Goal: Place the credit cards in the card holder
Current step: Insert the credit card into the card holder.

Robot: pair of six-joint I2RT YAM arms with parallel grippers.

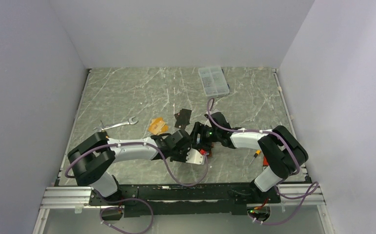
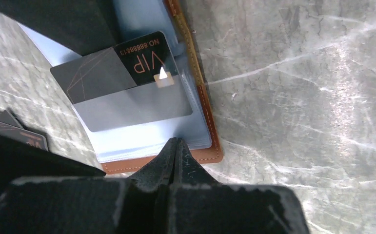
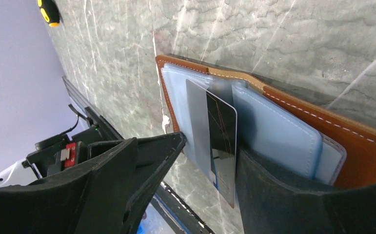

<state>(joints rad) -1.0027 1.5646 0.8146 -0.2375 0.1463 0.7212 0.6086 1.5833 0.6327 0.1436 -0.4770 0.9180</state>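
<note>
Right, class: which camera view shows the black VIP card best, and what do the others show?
The left wrist view: the black VIP card faces the camera, print readable, partly slid into the card holder's pale blue pocket. The right wrist view shows it at a steep slant, lettering unreadable. The top view does not show it.
</note>
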